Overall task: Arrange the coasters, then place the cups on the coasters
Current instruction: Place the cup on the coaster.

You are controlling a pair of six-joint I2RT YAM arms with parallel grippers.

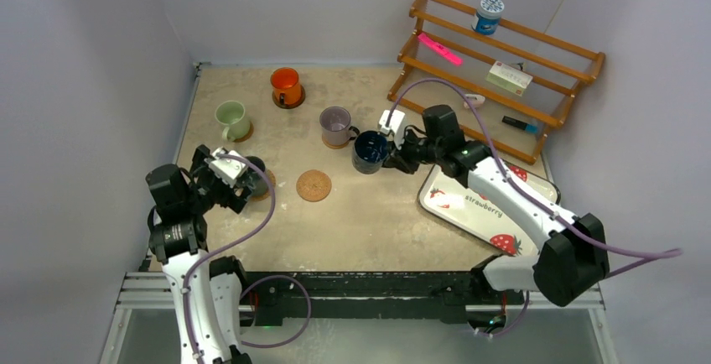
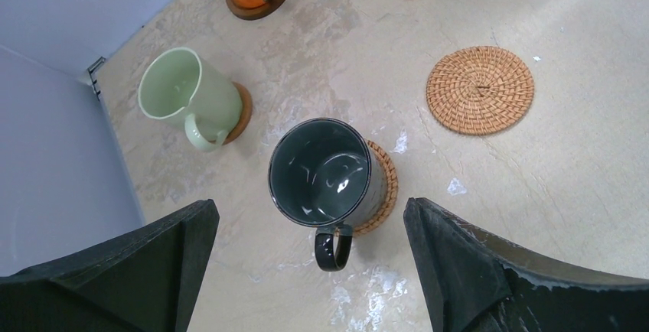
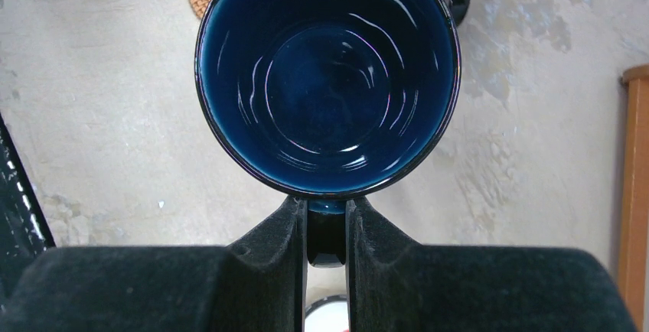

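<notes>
White walls (image 1: 84, 87) close the beige surface (image 1: 369, 221) on the left and back; the wooden rack (image 1: 457, 80) and strawberry tray (image 1: 459, 189) crowd your right edge. Your right hand (image 3: 327, 221) is clamped on the handle of the dark blue mug (image 3: 327, 79), just beside the purple mug (image 1: 337, 126). The bare coaster (image 1: 313, 185) lies near it, with open surface toward the near edge. Your left hand (image 1: 238, 181) stands wide apart over the grey-teal mug (image 2: 325, 171) by the left edge.
</notes>
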